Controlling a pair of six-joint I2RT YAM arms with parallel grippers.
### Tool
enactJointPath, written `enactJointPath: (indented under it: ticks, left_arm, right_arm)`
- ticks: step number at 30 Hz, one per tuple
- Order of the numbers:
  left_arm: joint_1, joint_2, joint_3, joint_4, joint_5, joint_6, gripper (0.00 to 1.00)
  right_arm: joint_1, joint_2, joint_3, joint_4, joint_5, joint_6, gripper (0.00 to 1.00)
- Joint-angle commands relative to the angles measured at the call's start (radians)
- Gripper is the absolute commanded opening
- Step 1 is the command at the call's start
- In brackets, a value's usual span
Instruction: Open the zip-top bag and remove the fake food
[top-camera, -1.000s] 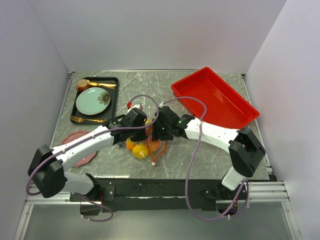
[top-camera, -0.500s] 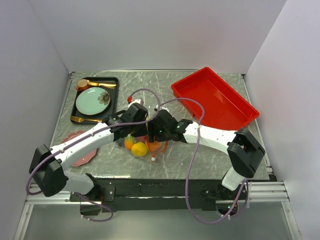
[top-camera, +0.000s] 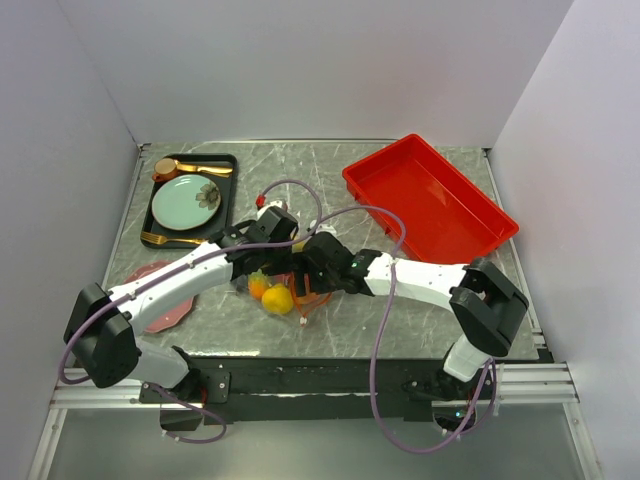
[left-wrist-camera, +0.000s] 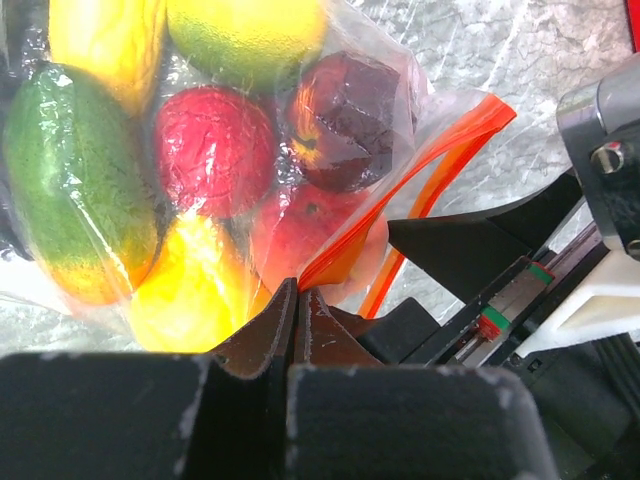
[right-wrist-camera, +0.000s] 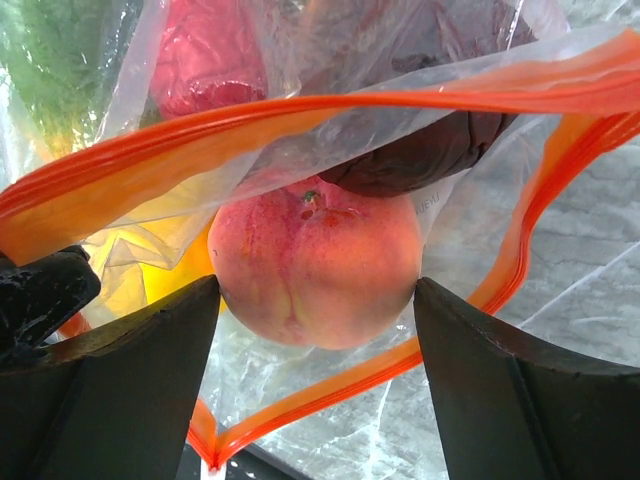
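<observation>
The zip-top bag (top-camera: 282, 292) lies at the table's front centre, its orange-red zip strip (right-wrist-camera: 300, 110) open in a wide loop. It holds the fake food: a green-yellow piece (left-wrist-camera: 75, 190), a red one (left-wrist-camera: 215, 150), a dark purple one (left-wrist-camera: 345, 120), yellow ones (left-wrist-camera: 190, 300) and a peach (right-wrist-camera: 310, 250). My left gripper (left-wrist-camera: 295, 288) is shut on the zip strip's edge (left-wrist-camera: 440, 150); from above it (top-camera: 270, 238) sits over the bag's far side. My right gripper (right-wrist-camera: 317, 285) reaches into the bag's mouth, fingers touching both sides of the peach. From above it (top-camera: 312, 268) is at the bag's right.
A red rectangular tray (top-camera: 430, 195) stands at the back right. A black tray (top-camera: 228, 165) with a mint-green plate (top-camera: 185, 200) and gold cutlery stands at the back left. A dark pink plate (top-camera: 160, 315) lies at the front left under my left arm.
My right gripper has moved down into the bag's mouth, around the peach. My left gripper has shifted slightly away, still holding the strip. The bag has slid slightly left.
</observation>
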Motion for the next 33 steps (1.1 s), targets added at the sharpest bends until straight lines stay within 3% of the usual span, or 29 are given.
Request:
enactJointPath:
  ticks: [1, 4, 13, 16, 33]
  left_arm:
    - [0.0, 0.0, 0.029, 0.049, 0.02, -0.02, 0.01]
    - [0.0, 0.002, 0.026, 0.047, 0.01, -0.019, 0.01]
    - [0.048, -0.009, 0.017, 0.05, 0.007, -0.015, 0.01]
    - [0.072, -0.015, 0.023, 0.05, 0.018, -0.015, 0.01]
    - [0.113, -0.024, -0.009, 0.093, 0.069, -0.029, 0.01]
  right_arm:
    - [0.014, 0.032, 0.019, 0.078, 0.029, -0.003, 0.85]
    - [0.017, 0.049, 0.022, 0.089, 0.02, 0.0, 0.83]
    - [0.016, -0.064, -0.004, 0.054, 0.023, 0.007, 0.45]
    - [0.016, -0.101, 0.004, 0.022, 0.031, 0.004, 0.4]
    - [0.006, -0.224, -0.024, -0.084, 0.071, 0.023, 0.37]
